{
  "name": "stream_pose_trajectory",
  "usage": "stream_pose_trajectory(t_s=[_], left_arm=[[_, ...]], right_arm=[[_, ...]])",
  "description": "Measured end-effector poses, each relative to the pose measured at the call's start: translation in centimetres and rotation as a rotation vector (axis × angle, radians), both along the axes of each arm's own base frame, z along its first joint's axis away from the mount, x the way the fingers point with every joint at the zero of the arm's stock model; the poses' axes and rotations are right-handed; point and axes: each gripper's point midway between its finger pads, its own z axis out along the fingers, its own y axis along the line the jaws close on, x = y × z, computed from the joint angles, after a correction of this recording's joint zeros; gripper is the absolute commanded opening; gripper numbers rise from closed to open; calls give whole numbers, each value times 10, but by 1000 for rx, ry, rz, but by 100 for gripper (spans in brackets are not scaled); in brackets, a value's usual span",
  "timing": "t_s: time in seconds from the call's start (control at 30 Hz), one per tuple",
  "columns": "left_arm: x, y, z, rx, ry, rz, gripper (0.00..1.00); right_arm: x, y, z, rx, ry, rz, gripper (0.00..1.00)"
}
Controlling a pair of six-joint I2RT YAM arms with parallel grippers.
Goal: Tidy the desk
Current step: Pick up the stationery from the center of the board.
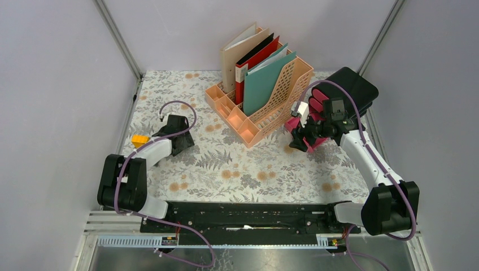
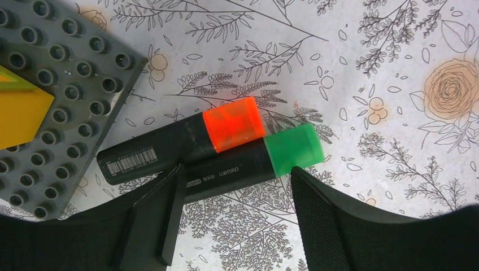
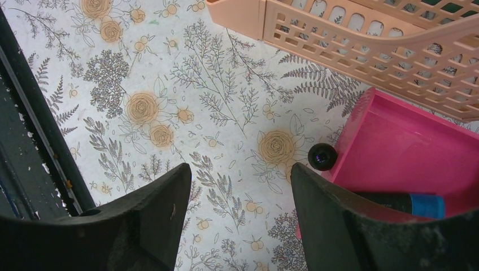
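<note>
Grey walls box in the floral-cloth tabletop (image 1: 237, 169), which spreads under both arms. Mid-table, left: the left hand (image 2: 236, 192), fingers apart and clamping nothing, sits low over a green-capped highlighter (image 2: 254, 161) touching an orange-capped highlighter (image 2: 186, 144). The green one's long axis runs nearly finger to finger, so a wrist turn seems needed. The right hand (image 3: 240, 180), apart and empty, hangs beside a pink tray (image 3: 406, 152).

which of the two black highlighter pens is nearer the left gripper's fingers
The green-capped black highlighter, just ahead of the left gripper; the orange-capped black highlighter lies beyond it.
</note>
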Motion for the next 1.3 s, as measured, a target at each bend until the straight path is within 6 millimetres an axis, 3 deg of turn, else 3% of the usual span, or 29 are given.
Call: stream_pose_trajectory(t_s=[0.37, 0.53, 0.8, 1.07, 1.3], left_arm=[[2, -28, 0, -133, -3, -86, 57], [-1, -45, 0, -196, 8, -143, 63], [-1, -41, -1, -158, 12, -148, 65], [10, -38, -11, -74, 40, -140, 46], [17, -37, -12, -44, 36, -140, 20]], right_arm=[[-1, 0, -1, -1, 6, 0, 72], [-1, 0, -1, -1, 5, 1, 72], [-1, 0, 0, -2, 4, 2, 72], [-1, 0, 0, -2, 2, 2, 72], [-1, 0, 0, -2, 2, 2, 72]])
